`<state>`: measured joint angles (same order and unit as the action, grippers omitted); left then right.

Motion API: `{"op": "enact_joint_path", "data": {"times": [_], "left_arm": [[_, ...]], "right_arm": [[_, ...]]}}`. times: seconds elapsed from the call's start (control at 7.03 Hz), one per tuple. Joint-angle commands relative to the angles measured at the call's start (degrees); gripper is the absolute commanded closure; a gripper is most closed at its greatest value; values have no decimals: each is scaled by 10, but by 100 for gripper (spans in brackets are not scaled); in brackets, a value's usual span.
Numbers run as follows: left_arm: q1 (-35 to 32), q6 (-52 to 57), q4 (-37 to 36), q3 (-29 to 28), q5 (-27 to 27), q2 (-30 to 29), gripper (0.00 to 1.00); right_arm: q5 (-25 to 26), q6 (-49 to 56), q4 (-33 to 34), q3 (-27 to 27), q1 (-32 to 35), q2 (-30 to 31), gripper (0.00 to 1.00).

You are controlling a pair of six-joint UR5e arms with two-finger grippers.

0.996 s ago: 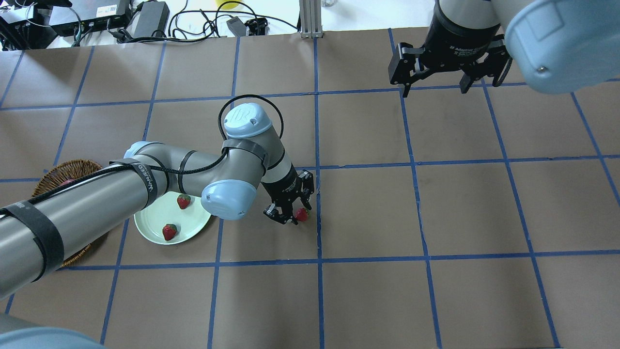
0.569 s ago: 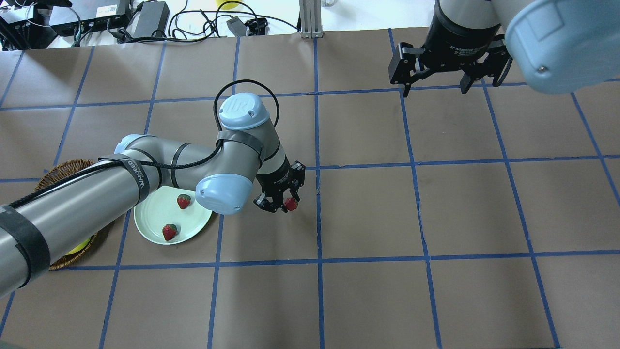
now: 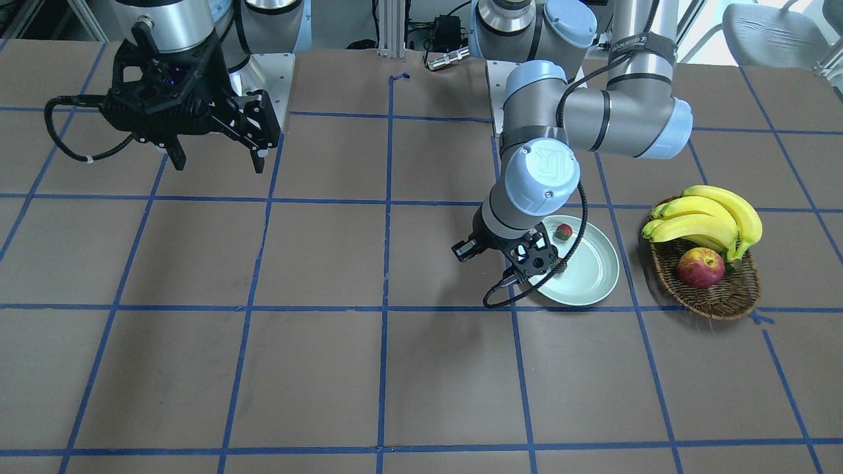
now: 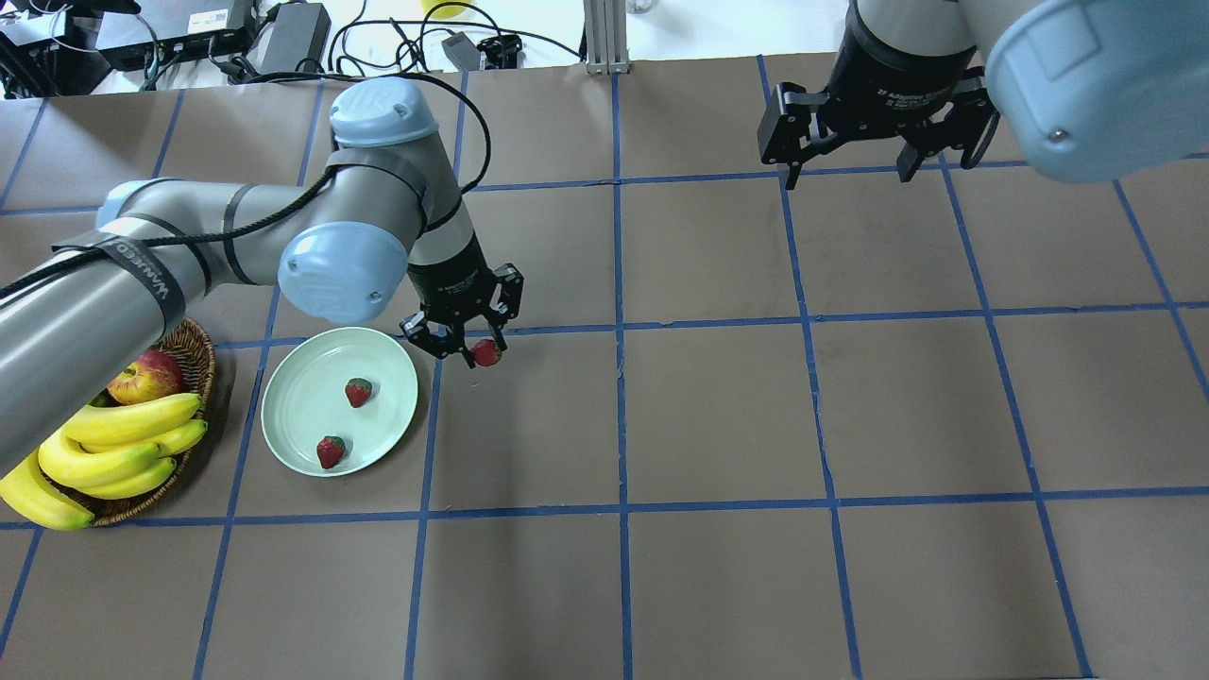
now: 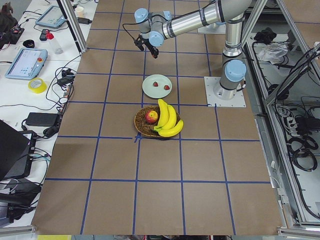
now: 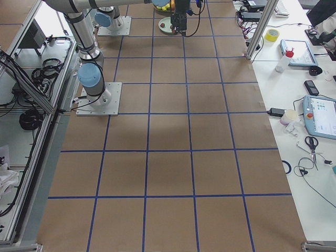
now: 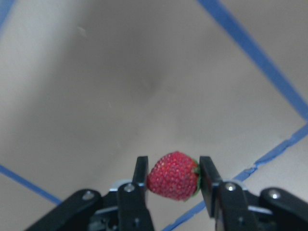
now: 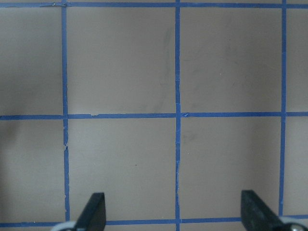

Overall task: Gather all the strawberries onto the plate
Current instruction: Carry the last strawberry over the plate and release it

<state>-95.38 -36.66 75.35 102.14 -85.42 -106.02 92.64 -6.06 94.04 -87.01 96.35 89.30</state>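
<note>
Left gripper (image 4: 478,351) is pinching one strawberry (image 7: 172,175). The wrist view shows both fingers pressed against the berry's sides, with its green cap toward the right finger and the bench (image 4: 718,416) blurred behind it. In the overhead view this berry sits left of centre, just right of the upper-right rim of the plate (image 4: 288,416) and over a blue tape line, not over the plate's floor. The front-facing view shows the gripper body overlapping the plate's left rim. The two other strawberries lie on the plate, one near its middle (image 4: 358,391) and one toward the lower edge (image 4: 330,451), apart from each other. Right gripper (image 4: 850,176) hangs at the upper right of the overhead frame with fingers spread wide and nothing between them; its wrist view shows only taped bench. A wicker basket (image 4: 202,351) with bananas (image 4: 123,436) and an apple (image 4: 146,376) sits just left of the plate.
</note>
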Motion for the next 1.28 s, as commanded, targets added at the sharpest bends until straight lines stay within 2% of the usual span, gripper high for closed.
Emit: {"op": "enact_joint_path", "data": {"times": [0.0,0.28,0.43,0.57,0.71,1.0,1.14], "left_arm": [[72,135,56,4,-31,3,100],[119,223,55,38,-74,-7,100],[136,236,47,60,-101,-5,100],[142,243,46,64,-105,-7,96],[143,262,46,63,-102,-2,1],[133,264,52,49,-100,23,0],[128,264,58,17,-100,40,0]], "right_arm": [[1,0,0,-1,0,0,0],[0,-1,1,-4,0,0,0],[0,0,1,-4,0,0,0],[0,-1,1,-4,0,0,0],[0,-1,1,-4,0,0,0],[0,-1,1,-4,0,0,0],[0,-1,1,-4,0,0,0]]}}
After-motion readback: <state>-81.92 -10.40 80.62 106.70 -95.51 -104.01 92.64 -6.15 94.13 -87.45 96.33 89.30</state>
